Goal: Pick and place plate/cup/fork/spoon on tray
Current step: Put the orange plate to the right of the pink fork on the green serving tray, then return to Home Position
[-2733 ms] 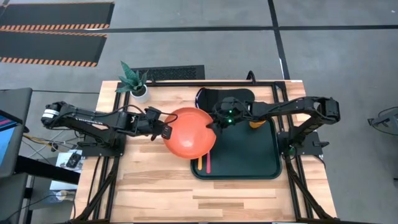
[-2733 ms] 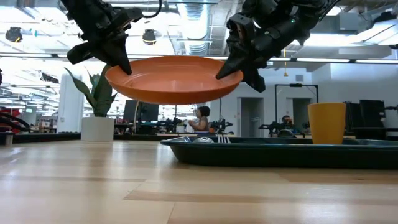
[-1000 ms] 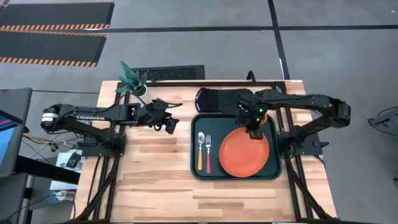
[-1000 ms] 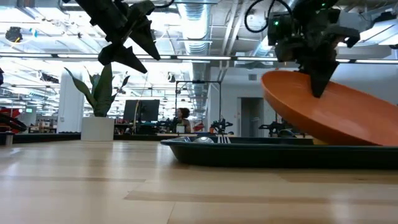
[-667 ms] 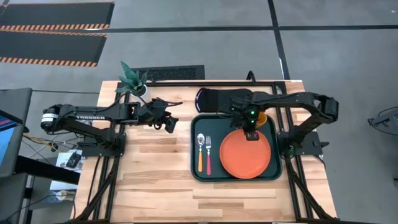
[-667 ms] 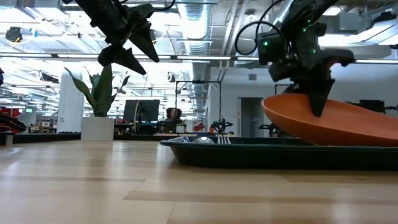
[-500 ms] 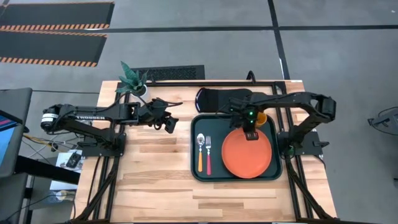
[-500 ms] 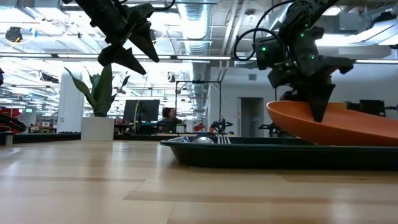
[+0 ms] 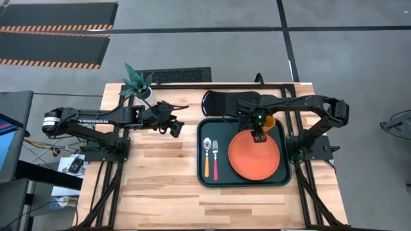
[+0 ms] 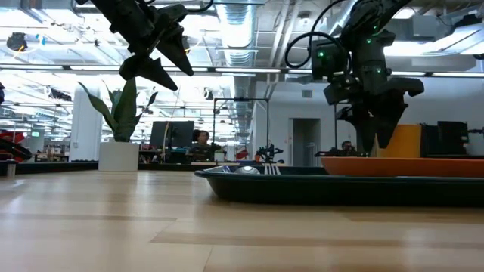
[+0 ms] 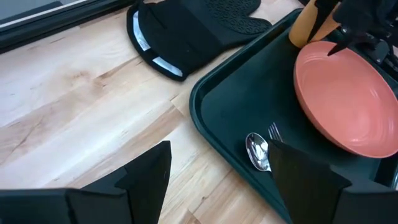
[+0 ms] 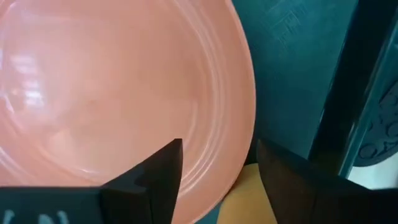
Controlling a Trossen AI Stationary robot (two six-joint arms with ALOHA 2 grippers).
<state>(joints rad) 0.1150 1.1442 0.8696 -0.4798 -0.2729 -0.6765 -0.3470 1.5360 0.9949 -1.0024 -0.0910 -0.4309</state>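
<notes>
I read plate (image 9: 255, 154) flat on tray (image 9: 218, 179), right half. Right gripper (image 9: 259, 135) above plate's 12 o'clock rim, fingers spread, holding nothing (low view shows tips clear of plate). Cup (image 9: 268, 121) at tray's 1 o'clock corner. Spoon (image 9: 207, 157) and fork (image 9: 215, 158) side by side at plate's 9 o'clock. Left gripper (image 9: 174, 129) off tray at its 10 o'clock, over table (image 9: 154, 192), fingers spread, empty.

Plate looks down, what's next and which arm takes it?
Right, probably only to lift clear. Its open end effector hangs over the plate's rim; plate, cup, fork and spoon are all on the tray.
</notes>
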